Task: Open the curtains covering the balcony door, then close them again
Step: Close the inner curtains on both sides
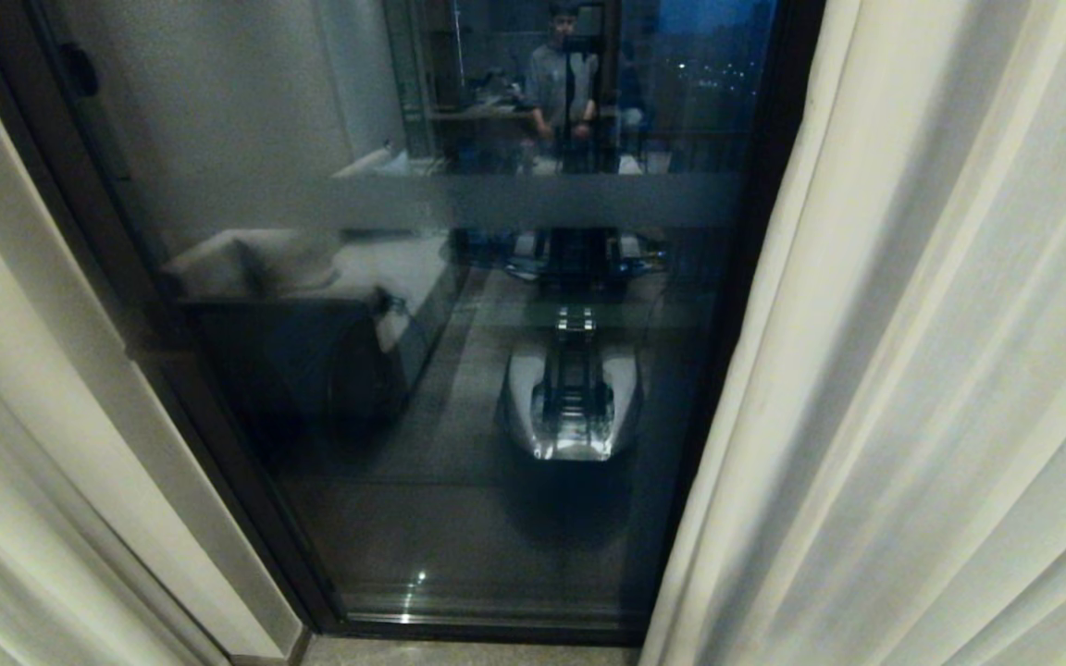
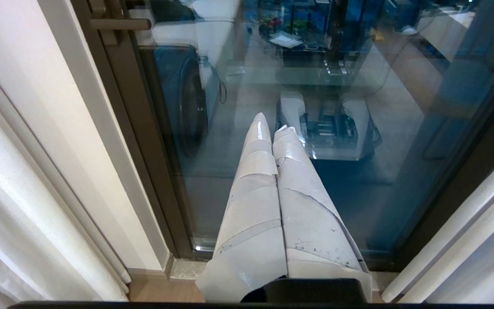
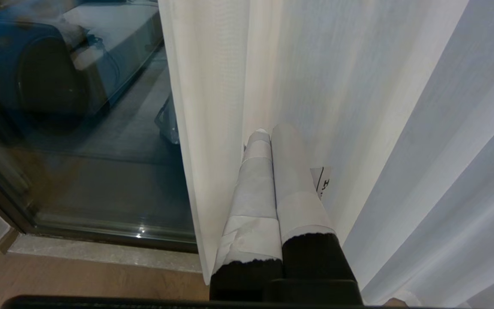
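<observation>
— While both panels hang parted, which one moves first?
— The right curtain (image 3: 358, 107): the right gripper (image 3: 270, 133), fingers pressed together on its cloth, points straight into its pleats. Keep them shut on the cloth, then draw it further right, off the balcony door (image 1: 422, 370).
— And the left gripper (image 2: 270, 124)?
— Also closed, but on nothing, aimed at bare glass; the left curtain (image 2: 24, 193) hangs off to its side.

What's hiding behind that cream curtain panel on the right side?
Behind the pleated cream fabric curtain on the right, only the dark frame edge of the sliding glass balcony door peeks out at its hem. Whatever lies further right is covered by the cloth.
</observation>
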Tool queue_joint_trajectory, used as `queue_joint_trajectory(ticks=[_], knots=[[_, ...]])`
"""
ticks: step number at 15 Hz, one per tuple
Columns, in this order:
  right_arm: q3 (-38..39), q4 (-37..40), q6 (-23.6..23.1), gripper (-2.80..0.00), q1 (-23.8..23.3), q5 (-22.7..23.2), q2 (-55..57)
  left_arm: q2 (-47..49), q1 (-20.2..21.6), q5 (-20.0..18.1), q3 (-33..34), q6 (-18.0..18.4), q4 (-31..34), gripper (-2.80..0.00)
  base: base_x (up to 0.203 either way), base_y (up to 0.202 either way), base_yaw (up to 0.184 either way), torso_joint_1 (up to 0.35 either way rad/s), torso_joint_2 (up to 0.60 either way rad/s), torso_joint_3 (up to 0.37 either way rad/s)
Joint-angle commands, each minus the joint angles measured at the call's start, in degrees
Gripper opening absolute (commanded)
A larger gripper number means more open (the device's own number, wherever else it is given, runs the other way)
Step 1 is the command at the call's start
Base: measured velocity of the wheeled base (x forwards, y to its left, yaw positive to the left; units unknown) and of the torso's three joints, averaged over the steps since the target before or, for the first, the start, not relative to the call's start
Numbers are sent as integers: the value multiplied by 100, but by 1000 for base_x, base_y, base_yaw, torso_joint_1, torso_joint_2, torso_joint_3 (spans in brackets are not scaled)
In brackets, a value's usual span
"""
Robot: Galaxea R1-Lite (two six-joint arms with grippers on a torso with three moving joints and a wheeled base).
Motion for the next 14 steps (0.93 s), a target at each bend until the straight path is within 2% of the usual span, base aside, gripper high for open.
queue_joint_trajectory(ticks=[1, 4, 14], knots=[[5, 0, -4, -280, 2, 5, 8, -2, 0, 3, 0, -8, -4, -280, 0, 0, 0, 0, 0, 0], [5, 0, -4, -280, 2, 5, 9, -2, 0, 11, 0, -8, -4, -280, 3, 53, -6, 1, 3, 3], [-2, 0, -4, -280, 2, 5, 9, -2, 0, 12, 0, -17, -4, -280, 0, 189, 1, 2, 1, 4]])
